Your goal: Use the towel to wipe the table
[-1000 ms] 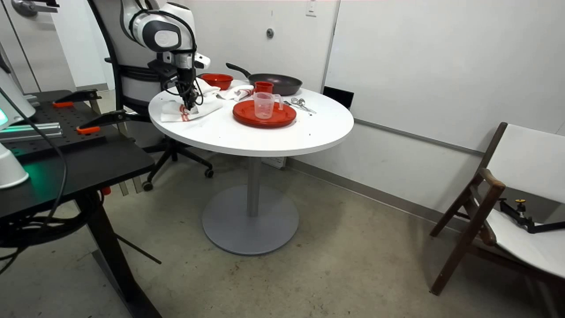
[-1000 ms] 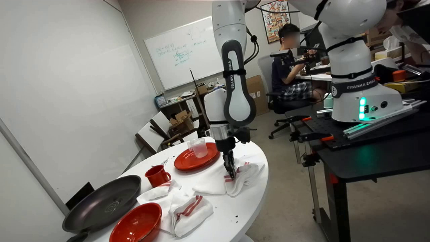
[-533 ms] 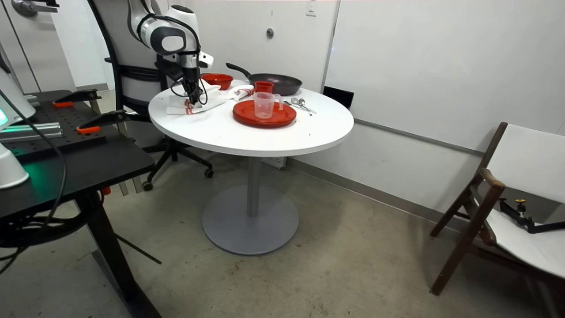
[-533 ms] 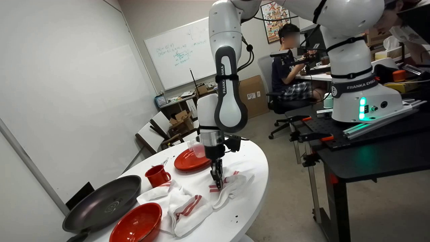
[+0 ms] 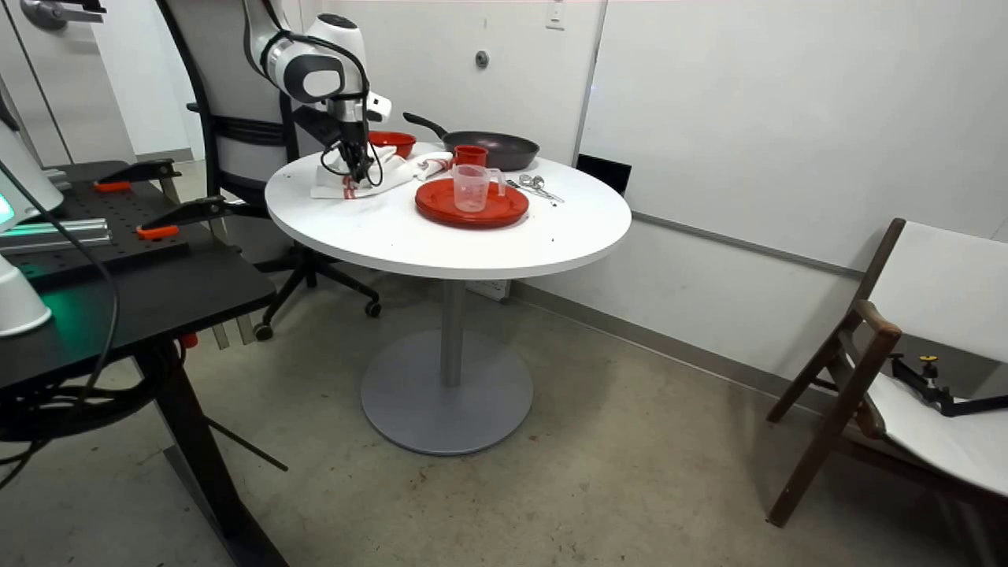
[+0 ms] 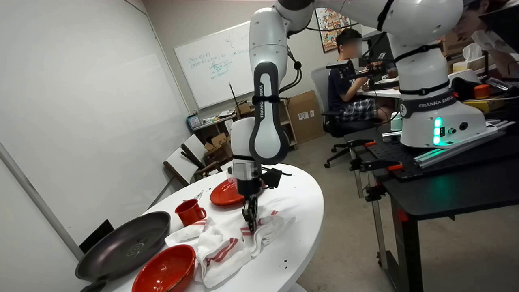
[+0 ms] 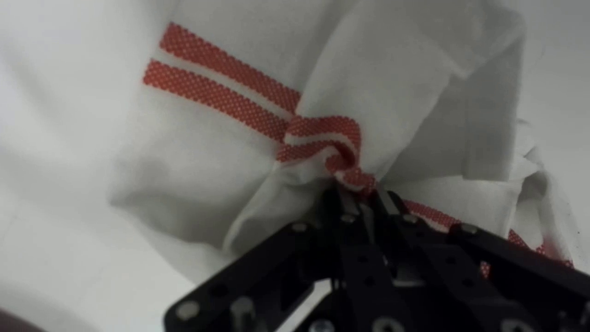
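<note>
A white towel with red stripes [image 6: 271, 233] lies bunched on the white round table [image 5: 488, 250]. It also shows in an exterior view [image 5: 327, 190] and fills much of the wrist view [image 7: 216, 87]. My gripper [image 6: 252, 229] points down, with its fingertips at the table surface. In the wrist view the fingers [image 7: 362, 193] are shut on a pinched fold at the red stripes. The rest of the towel spreads flat and creased around the fingertips. A second striped towel [image 6: 229, 263] lies crumpled against the held one.
A red bowl [image 6: 166, 269], a black pan [image 6: 125, 245] and a red mug [image 6: 188, 211] stand beyond the second towel. A red plate [image 5: 441, 206] carries a clear measuring cup [image 5: 470, 189]. Cutlery [image 5: 535, 186] lies behind it. Dark crumbs [image 6: 285, 263] lie near the table edge.
My gripper has slid the towel across the table toward the second towel and the bowl. The held towel now meets the second towel, which has shifted slightly. The grip stays shut.
</note>
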`<state>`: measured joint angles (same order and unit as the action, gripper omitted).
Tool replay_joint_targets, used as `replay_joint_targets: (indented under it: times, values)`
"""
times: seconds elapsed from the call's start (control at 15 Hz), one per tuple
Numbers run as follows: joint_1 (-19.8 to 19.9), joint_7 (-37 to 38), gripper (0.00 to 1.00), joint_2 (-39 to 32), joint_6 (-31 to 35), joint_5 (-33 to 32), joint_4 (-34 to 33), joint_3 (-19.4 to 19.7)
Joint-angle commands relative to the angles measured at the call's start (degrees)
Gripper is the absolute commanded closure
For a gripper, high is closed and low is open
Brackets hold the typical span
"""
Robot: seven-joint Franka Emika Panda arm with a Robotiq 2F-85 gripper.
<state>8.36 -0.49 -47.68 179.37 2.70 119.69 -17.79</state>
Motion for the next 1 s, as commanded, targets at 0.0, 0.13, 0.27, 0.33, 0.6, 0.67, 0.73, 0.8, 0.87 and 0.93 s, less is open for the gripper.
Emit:
replay_joint_targets:
  times: [0.0, 0.13, 0.27, 0.33, 0.6, 0.67, 0.73, 0.8, 0.87, 0.93]
  values:
    - [-0.8, -2.7, 0.97, -0.5, -0.8, -1.7, -1.8, 2.9]
    - [-1.6, -4.0, 0.97, 0.3, -1.9, -2.7, -1.7, 5.3]
    - [-2.0, -4.8, 0.97, 1.0, -2.5, -3.5, -1.2, 7.3]
    - [-2.1, -5.0, 0.97, 1.1, -2.5, -3.7, -0.9, 7.9]
    - [-2.7, -4.9, 0.97, 1.5, -2.7, -3.9, -0.3, 8.8]
    - [-2.8, -4.8, 0.97, 1.8, -2.6, -3.8, 0.0, 8.8]
    - [-3.0, -4.7, 0.97, 2.0, -2.6, -3.8, 0.2, 8.9]
    - [-3.2, -4.6, 0.97, 2.5, -3.2, -3.7, 0.6, 9.0]
    - [-2.8, -4.8, 0.64, 3.2, -3.2, -3.7, 1.2, 8.6]
    - [-3.0, -4.4, 0.62, 4.7, -3.3, -3.5, 2.4, 8.8]
